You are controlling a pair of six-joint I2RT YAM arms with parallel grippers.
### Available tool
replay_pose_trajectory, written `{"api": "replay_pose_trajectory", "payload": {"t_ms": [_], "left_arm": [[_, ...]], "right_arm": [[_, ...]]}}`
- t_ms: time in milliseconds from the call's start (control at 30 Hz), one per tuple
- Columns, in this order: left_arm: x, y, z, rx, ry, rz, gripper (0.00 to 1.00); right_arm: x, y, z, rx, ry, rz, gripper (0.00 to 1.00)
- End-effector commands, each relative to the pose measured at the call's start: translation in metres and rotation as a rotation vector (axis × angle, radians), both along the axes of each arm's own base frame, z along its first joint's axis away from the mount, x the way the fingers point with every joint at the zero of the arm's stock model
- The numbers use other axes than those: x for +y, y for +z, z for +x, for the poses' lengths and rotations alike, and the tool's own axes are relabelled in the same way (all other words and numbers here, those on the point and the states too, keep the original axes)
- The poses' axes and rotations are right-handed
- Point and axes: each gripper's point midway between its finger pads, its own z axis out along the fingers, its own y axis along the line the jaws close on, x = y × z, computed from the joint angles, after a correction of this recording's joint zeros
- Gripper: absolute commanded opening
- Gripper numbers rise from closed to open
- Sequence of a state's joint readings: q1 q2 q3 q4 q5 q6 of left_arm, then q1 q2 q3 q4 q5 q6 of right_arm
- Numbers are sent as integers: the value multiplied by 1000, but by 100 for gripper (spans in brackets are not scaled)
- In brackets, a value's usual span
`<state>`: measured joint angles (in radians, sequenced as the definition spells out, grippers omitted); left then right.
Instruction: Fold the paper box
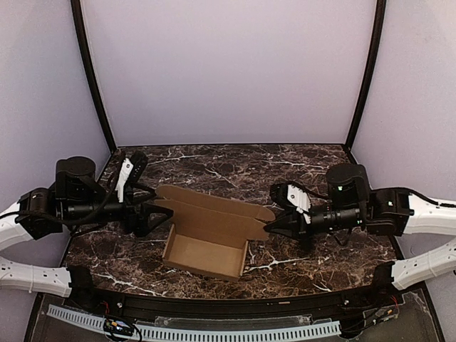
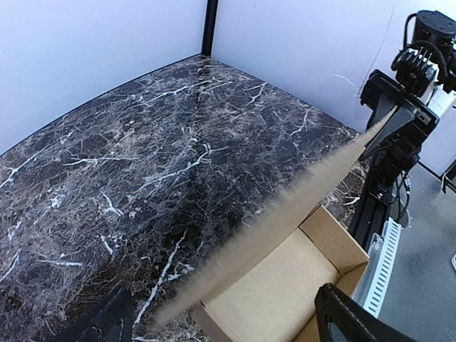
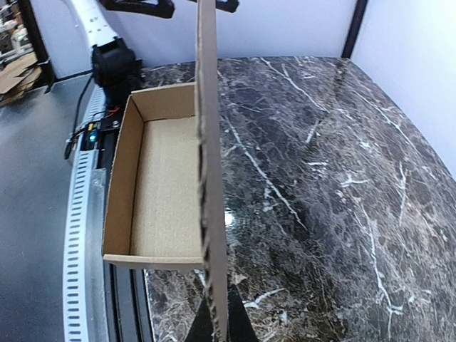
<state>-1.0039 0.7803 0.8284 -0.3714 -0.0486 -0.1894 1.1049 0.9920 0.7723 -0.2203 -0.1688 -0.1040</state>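
- Right, the paper box (image 1: 206, 249) hangs low in the middle of the top view above the marble table (image 1: 214, 160), just ahead of the arm bases.
- The tray part looks formed: low walls up all round, floor flat, top open.
- The lid flap (image 1: 214, 206) stands upright along the tray's far wall and is not yet brought down.
- The right gripper (image 1: 271, 227), just right of centre, is pinched tight on the lid flap's right end. In its wrist view the card edge runs straight down the frame into the dark jaws at the bottom.
- The left gripper (image 1: 162, 217), left of centre, is spread wide at the flap's left end. Its wrist view shows dark fingers (image 2: 349, 320) in the lower corners with the flap passing between them, and I see no grip there.
- My read: well past halfway. What's left is swinging that lid over the tray and seating it.
- I can't tell from here whether a front tab needs tucking in.
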Motion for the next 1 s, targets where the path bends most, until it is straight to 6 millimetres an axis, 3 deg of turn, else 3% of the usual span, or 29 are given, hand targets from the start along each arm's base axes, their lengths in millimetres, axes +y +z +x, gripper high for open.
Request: {"api": "replay_pose_trajectory", "payload": {"t_ms": [0,267,500,733,967], "left_arm": [[12,10,-26,-2,-107,30,88],[26,11,-63,68,-231,11,80],[18,16,-84,100,-348,-56,71],[0,5,-92,159,-437,-56,56],[-1,2,-86,147,-419,-32,47]], "right_arm": [[1,12,-32,33,198,-21,0],[-9,31,-47,51,270,-14,0],[-10,42,-50,64,273,14,0],[-7,49,-48,61,270,24,0],[-7,47,-48,68,270,20,0]]}}
